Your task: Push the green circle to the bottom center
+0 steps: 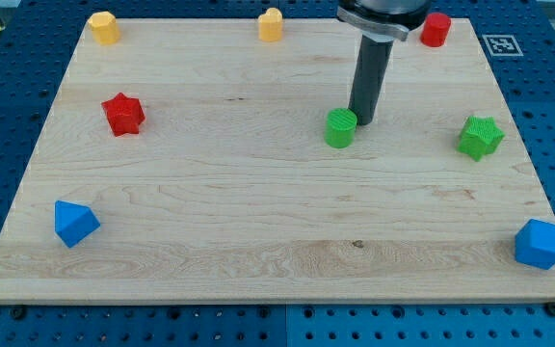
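The green circle (340,127) is a short green cylinder standing a little right of the board's middle, in the upper half. My tip (361,120) is at the end of the dark rod that comes down from the view's top. It stands just to the right of and slightly behind the green circle, touching or almost touching its upper right side. The bottom centre of the wooden board (277,280) lies well below the circle.
A green star (480,137) sits at the right. A red star (123,114) sits at the left. A yellow block (104,27), another yellow block (271,24) and a red block (436,29) line the top edge. Blue blocks sit at the bottom left (73,223) and bottom right (540,244).
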`<state>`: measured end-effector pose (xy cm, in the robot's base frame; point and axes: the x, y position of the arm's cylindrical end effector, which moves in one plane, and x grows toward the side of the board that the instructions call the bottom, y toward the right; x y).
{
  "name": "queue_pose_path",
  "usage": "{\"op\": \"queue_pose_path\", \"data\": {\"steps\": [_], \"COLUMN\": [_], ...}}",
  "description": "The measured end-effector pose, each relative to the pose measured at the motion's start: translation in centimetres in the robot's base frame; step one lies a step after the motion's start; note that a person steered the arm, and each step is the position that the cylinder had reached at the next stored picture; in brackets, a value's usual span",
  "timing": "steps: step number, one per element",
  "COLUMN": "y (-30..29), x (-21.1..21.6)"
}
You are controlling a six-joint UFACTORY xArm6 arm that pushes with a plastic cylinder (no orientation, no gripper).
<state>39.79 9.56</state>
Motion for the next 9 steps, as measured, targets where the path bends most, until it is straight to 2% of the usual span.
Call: {"op": "queue_pose_path", "data": {"steps": [3,8,9], "y": [-3.1,-7.7,-8.5], "x": [0.1,8.5,8.8]}}
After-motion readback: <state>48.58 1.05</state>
